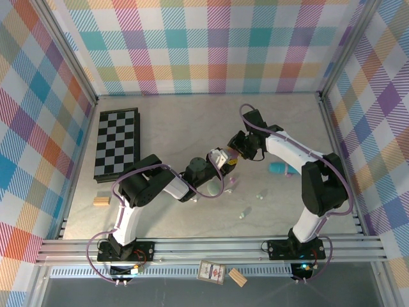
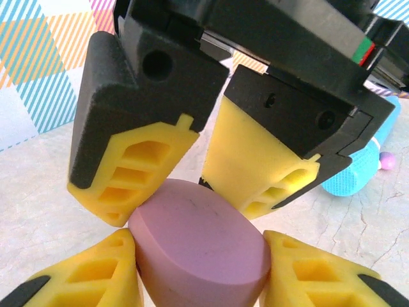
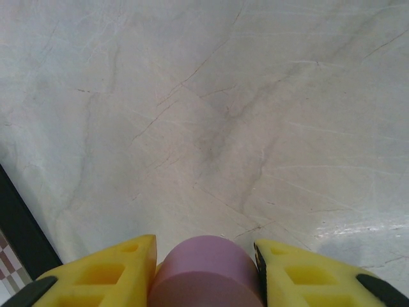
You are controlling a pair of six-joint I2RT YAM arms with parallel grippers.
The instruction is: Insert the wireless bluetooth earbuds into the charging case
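Charging case [image 2: 198,236]: rigid, smooth, likely slippery; grip broad sides.
Left gripper [image 2: 199,256]: clamped on it.
Right gripper [image 3: 204,251]: clamped on it.

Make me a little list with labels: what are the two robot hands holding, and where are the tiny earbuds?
left gripper: shut on the purple case
right gripper: shut on the same case, from the opposite side
earbuds: two loose on the table, between the arms, not in a case
teal object: lying on the table by the right arm
checkerboard: flat on the table, far left
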